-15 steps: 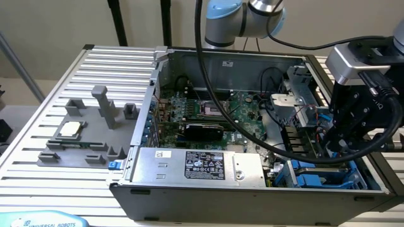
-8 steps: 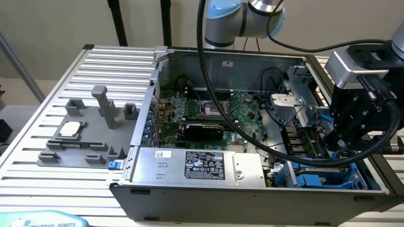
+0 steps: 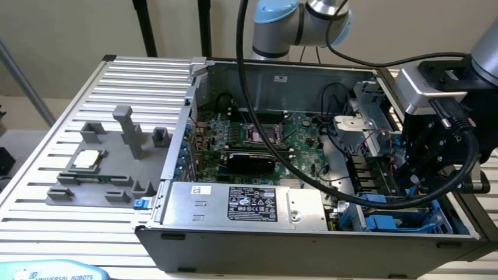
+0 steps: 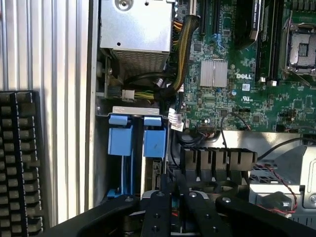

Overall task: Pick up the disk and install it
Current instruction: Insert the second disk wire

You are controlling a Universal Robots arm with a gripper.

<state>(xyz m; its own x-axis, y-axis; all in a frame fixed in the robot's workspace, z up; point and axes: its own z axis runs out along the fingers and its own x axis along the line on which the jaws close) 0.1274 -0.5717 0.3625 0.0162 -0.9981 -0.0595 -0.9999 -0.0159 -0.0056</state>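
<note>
The gripper (image 3: 416,181) hangs at about four o'clock in the exterior view, lowered into the near corner of the open computer case (image 3: 257,245), where blue drive bays (image 3: 389,221) sit. In the wrist view its black fingers (image 4: 158,212) stand close together, nearly closed, just right of the disk (image 4: 154,163), a thin grey slab standing on edge with a blue carrier tab at its top. The disk sits upright in the bay slot, at roughly six o'clock in that view, just beside a second blue carrier (image 4: 121,140) at its nine o'clock. The green motherboard (image 4: 247,84) spreads towards one o'clock, and the big silver power supply (image 4: 136,29) lies at twelve. In the exterior view a grey fixture tray (image 3: 101,169) with a small square silver chip (image 3: 86,157) rests at nine o'clock on the slatted table (image 3: 46,111).
</note>
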